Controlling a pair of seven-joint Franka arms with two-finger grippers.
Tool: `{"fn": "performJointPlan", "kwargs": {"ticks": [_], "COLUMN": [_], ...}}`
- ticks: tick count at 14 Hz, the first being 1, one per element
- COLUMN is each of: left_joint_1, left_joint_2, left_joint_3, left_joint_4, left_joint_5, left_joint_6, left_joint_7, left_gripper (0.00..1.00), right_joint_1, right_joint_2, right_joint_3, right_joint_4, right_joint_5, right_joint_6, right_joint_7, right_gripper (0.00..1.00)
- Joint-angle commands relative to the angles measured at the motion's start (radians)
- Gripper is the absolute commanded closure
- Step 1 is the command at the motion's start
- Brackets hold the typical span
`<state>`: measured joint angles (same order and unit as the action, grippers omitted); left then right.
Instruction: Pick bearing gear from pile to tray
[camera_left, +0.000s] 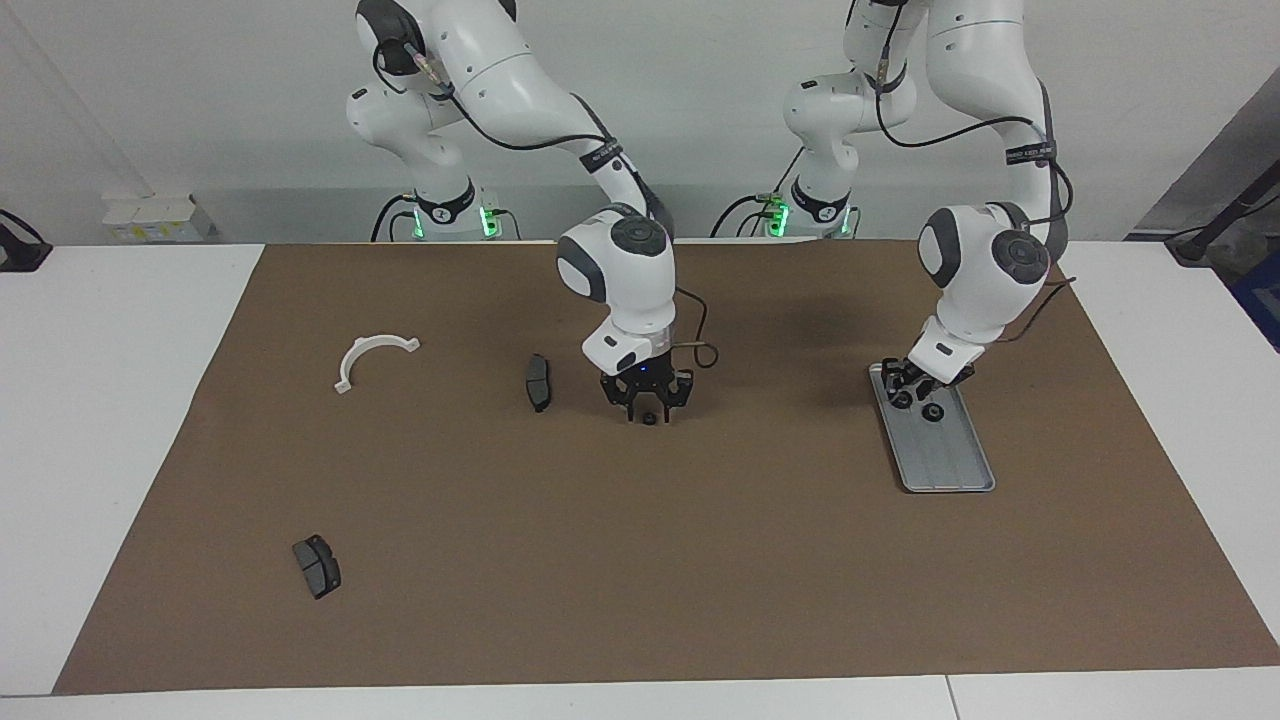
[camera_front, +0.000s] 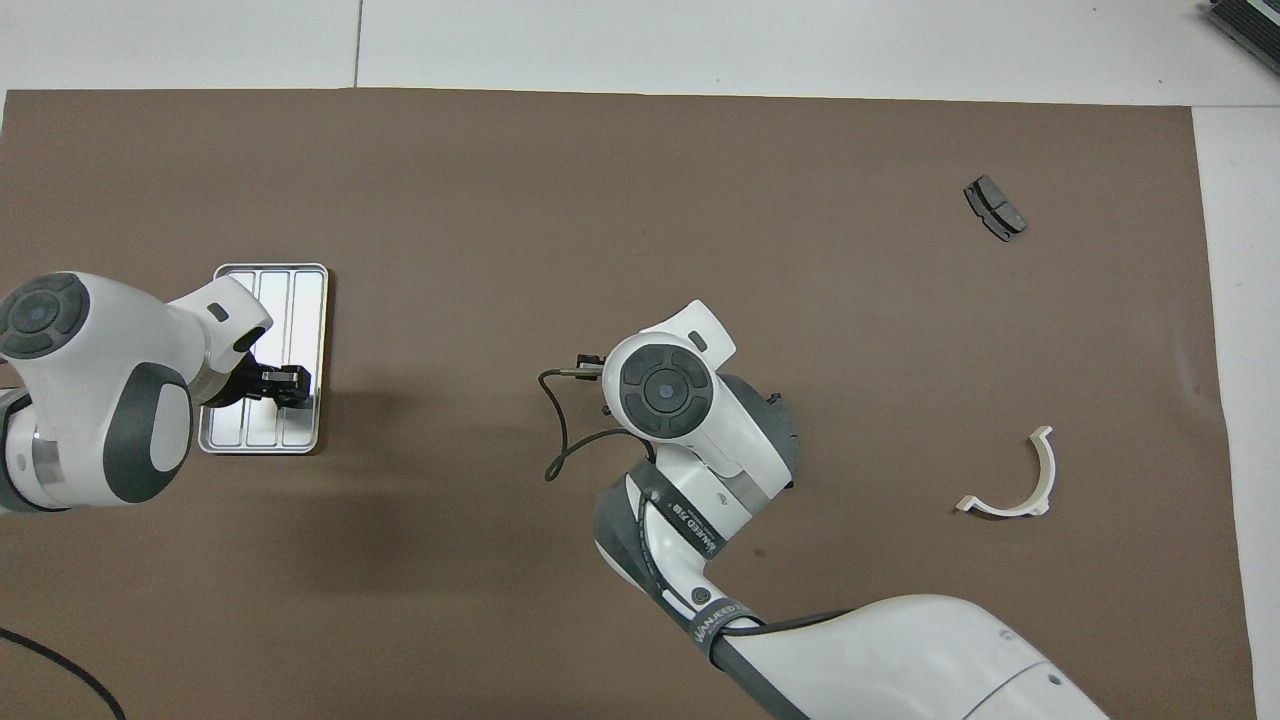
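A tiny black gear lies on the brown mat at mid-table. My right gripper is low over it, open, with a finger on each side of the gear. In the overhead view the right arm's own wrist hides that gripper and the gear. The silver-grey tray lies toward the left arm's end of the table and also shows in the overhead view. My left gripper hangs low over the tray's end nearer the robots, seen from overhead too. A second black gear lies in the tray beside it.
One dark brake pad lies beside the right gripper, toward the right arm's end. Another brake pad lies farther from the robots. A white curved arc lies near the right arm's end. The brown mat covers the table.
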<state>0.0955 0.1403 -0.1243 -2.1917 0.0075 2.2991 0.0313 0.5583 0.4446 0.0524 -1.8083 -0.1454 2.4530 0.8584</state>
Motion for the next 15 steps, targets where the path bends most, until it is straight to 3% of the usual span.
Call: {"fn": "performJointPlan", "kwargs": {"ticks": [1,3,6,12,15], "left_joint_1": [-0.01,-0.054,-0.179,-0.469,-0.586], "left_joint_2": [-0.021,0.005,0.031,0.054,0.184], "left_joint_3": [0.005,0.003,0.005,0.006,0.011], "left_joint_4": [0.006,0.078,0.136,0.141,0.258], "left_joint_5": [-0.015,-0.02,-0.018,-0.018,-0.012], "left_joint_6": [0.02,0.01,0.051,0.268,0.303], "left_joint_7": [0.007,-0.039,-0.261,-0.568,-0.689], "left_gripper": [0.0,0.0,0.0,0.07,0.15], "right_joint_1": [-0.086,-0.153,-0.277,-0.446,-0.497], "right_joint_2": [-0.095,-0.136,-0.205,-0.297,-0.358], "right_joint_3": [0.007,0.007,0.007,0.009,0.007], "right_joint_4": [-0.034,-0.034,-0.031,-0.006,0.003], "right_joint_5": [-0.023,-0.013,-0.011,-0.005,0.028], "right_joint_6": [-0.028,-0.055,-0.126,-0.216,-0.3], "right_joint_7": [-0.062,-0.136,-0.267,-0.35,-0.444], "right_gripper": [0.0,0.0,0.0,0.0,0.0]}}
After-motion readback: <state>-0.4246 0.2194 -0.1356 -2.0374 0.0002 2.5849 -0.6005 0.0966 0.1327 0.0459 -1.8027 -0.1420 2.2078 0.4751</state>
